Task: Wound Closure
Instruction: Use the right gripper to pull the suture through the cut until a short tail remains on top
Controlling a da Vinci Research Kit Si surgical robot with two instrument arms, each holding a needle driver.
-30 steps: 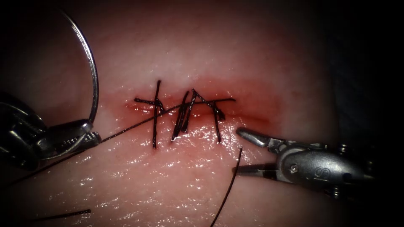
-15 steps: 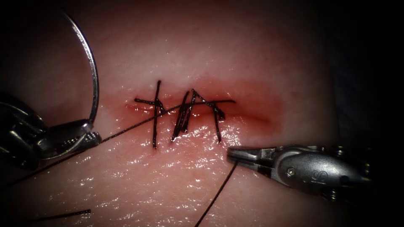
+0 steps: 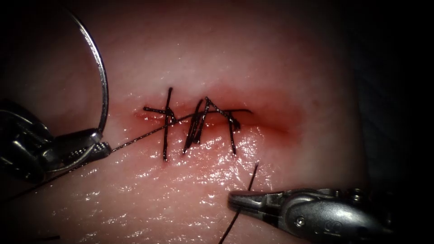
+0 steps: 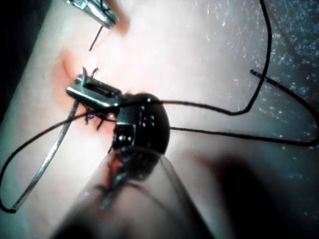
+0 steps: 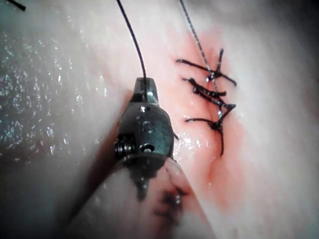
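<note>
**Steel tools hold needle and thread beside a stitched cut**

Pale, wet tissue lies under the endoscope, glistening, with a reddened cut running across it. Several dark stitches cross the cut, and red fluid stains the skin around them. Everything beyond the tissue is dark.

At the left, the left tool has its jaws closed on the needle near one end of its curve. The needle arcs upward, free of the tissue, left of the cut. Thread runs from the stitches past these jaws.

Below the cut, the right tool has its jaws closed on a loose strand that stands up from them.

Seen from the left wrist, long loops of thread trail away over the tissue.

From the right wrist, the strand leaves the closed jaw tips just beside the stitches.
</note>
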